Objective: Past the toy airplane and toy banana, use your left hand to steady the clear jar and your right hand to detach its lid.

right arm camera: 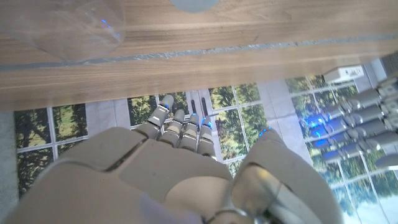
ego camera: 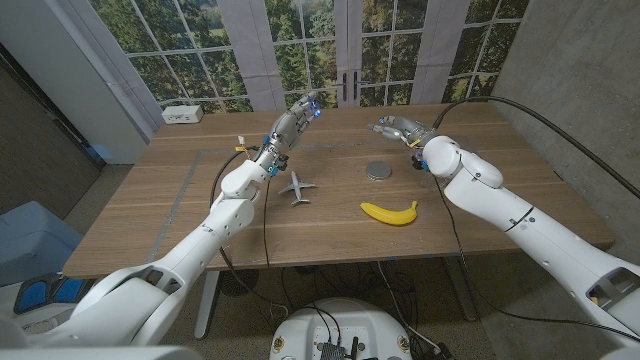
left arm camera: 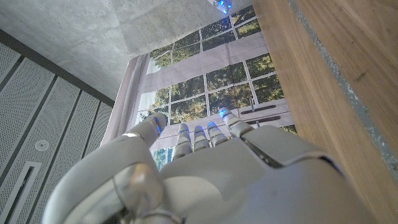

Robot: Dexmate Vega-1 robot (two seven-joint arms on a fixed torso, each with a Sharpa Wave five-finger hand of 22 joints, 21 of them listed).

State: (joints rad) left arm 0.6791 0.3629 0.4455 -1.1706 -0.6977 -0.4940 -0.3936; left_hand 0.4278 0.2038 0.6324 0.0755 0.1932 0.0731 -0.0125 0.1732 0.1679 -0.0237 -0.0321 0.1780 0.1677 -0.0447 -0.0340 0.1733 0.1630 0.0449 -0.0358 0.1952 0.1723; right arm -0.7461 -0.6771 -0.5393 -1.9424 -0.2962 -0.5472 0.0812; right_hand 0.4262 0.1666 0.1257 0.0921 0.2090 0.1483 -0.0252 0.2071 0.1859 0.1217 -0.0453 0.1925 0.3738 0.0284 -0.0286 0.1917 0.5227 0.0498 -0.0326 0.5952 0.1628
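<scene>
Wood made up the big table (ego camera: 150,215), which ran across the middle of the head view. Over its far part, near the top middle of the frame, the left hand (ego camera: 292,124) was up in the air. Its fingers were stretched out and apart, and it had nothing in it. The right hand (ego camera: 398,128) hung a little to the right of it, fingers loosely curved and apart, and it had nothing in it either.

The clear jar (right arm camera: 74,25) showed on the table in the right wrist view as a faint see-through shape. In the head view it was too faint to pick out. It looked like thin glass or plastic, so it was likely light, stiff and smooth. It could slip or tip if pushed. The best place to take hold would be around its round side, with fingers wrapped softly.

The toy banana (ego camera: 390,212) lay lower in the frame, right of the middle. The toy airplane (ego camera: 297,186) sat to its left, well apart from it. The lid (ego camera: 378,169), a small grey round disc, lay by itself on the table just above the banana. So the lid looked to be off the jar already.
</scene>
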